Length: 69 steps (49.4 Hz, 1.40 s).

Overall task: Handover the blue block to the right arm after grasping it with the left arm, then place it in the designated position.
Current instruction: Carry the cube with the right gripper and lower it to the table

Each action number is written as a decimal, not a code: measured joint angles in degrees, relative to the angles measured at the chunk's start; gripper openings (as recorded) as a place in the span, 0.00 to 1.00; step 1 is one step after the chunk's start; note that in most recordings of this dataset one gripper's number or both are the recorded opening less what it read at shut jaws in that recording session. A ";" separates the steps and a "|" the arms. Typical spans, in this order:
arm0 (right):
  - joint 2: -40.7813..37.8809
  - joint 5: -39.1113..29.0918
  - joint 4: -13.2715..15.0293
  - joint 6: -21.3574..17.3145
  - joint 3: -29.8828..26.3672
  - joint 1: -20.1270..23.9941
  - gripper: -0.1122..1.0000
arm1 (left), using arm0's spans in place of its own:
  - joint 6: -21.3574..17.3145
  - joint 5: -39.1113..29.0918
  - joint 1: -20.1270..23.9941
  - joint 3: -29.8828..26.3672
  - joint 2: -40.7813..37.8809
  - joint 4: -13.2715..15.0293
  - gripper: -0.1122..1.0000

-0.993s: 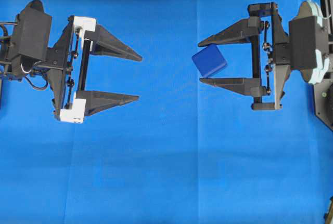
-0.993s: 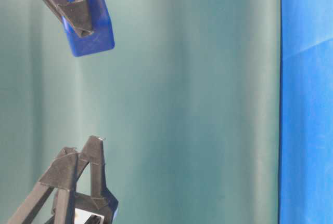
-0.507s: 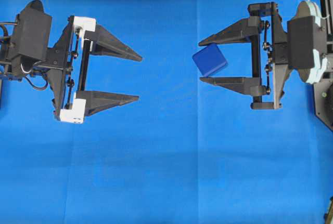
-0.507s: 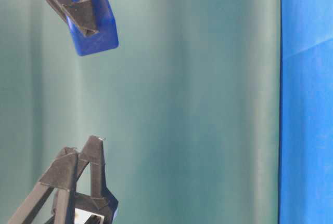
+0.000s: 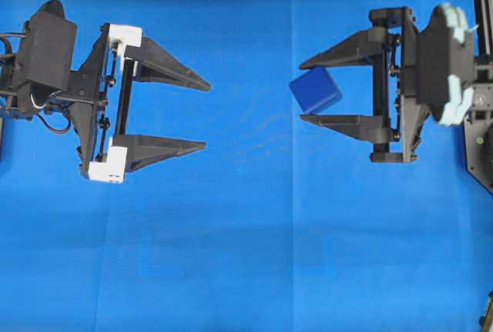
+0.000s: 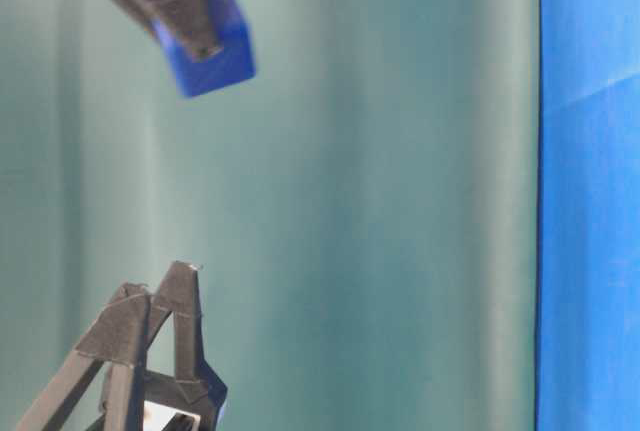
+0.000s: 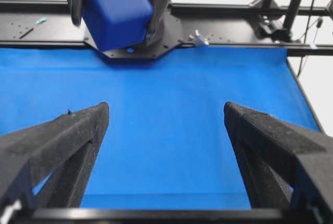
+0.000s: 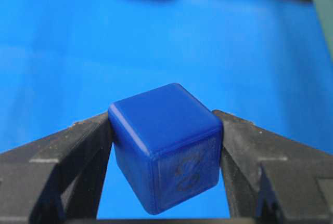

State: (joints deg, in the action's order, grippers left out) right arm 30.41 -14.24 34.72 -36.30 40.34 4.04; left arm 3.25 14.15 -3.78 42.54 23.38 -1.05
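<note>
Above the blue cloth (image 5: pixel 231 255), the blue block (image 5: pixel 316 90) sits pinched at the fingertips of the right gripper (image 5: pixel 306 91), lifted clear of the surface and well apart from the left gripper (image 5: pixel 206 115), which gapes empty opposite, so placement falls to the right arm.

left arm (image 5: pixel 46 78): cut off at frame edge | right arm (image 5: pixel 454 62): wrist blurred
</note>
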 measured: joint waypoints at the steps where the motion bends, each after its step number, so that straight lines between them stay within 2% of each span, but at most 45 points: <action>1: 0.00 -0.97 -0.09 0.09 0.00 0.44 0.57 | 0.00 0.00 0.09 0.00 0.00 0.00 0.94; 9: 0.00 -8.61 -0.35 0.09 0.00 3.43 0.57 | 0.00 0.00 0.00 0.00 0.00 0.00 0.94; 17: 0.09 -11.87 -0.79 -0.09 0.00 4.92 0.57 | 0.00 0.00 0.00 -0.09 0.00 0.00 0.94; 58: 0.00 -12.04 -0.88 -0.09 0.00 4.83 0.57 | 0.09 0.00 0.00 0.00 0.00 0.00 0.94; 69: -2.20 -9.84 -0.88 -0.09 0.00 4.83 0.57 | 0.00 0.00 0.09 0.00 0.00 0.00 0.94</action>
State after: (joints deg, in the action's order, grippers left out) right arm 28.21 -24.08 33.84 -36.39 40.34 8.88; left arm 3.25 14.15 -3.69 42.54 23.38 -1.05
